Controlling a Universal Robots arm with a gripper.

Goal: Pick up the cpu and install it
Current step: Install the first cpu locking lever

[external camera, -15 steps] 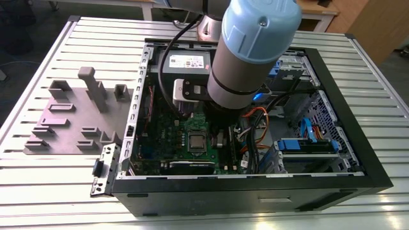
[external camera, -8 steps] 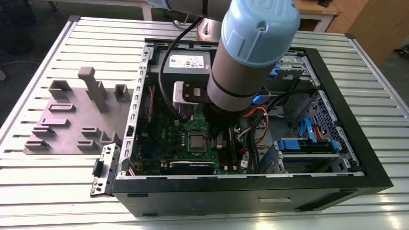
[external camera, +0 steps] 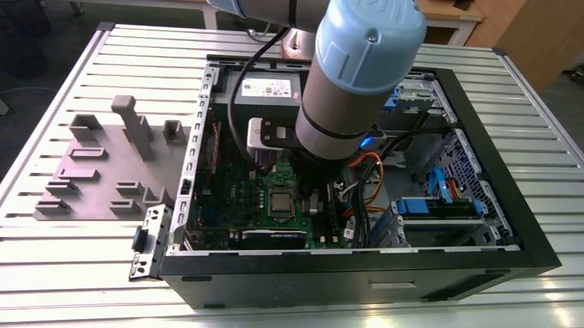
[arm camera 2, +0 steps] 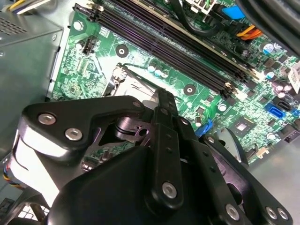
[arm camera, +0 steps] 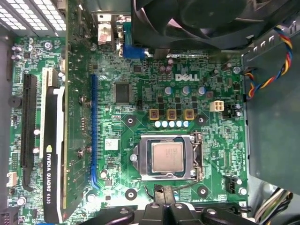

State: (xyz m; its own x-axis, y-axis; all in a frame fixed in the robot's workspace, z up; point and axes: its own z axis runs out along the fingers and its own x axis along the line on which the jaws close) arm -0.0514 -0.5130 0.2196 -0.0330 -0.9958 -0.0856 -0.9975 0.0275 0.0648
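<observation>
Small square silver-grey cpu point(arm camera: 166, 157) seated in metal socket frame point(arm camera: 194, 159) on green motherboard point(arm camera: 140, 93); black gripper point(arm camera: 164, 201) above, fully shut, nothing visibly held.

Grey arm point(external camera: 342, 96), pale-blue cap, black screwed linkages.

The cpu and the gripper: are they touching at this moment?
Apart. In the first wrist view the cpu lies in its socket on the motherboard, and green board and the socket frame show between it and the gripper.

In the second wrist view the gripper point(arm camera 2: 161, 101) body hides most of the socket point(arm camera 2: 129, 79); the fan point(arm camera: 206, 21) in the first wrist view is cut off at the edge.
</observation>
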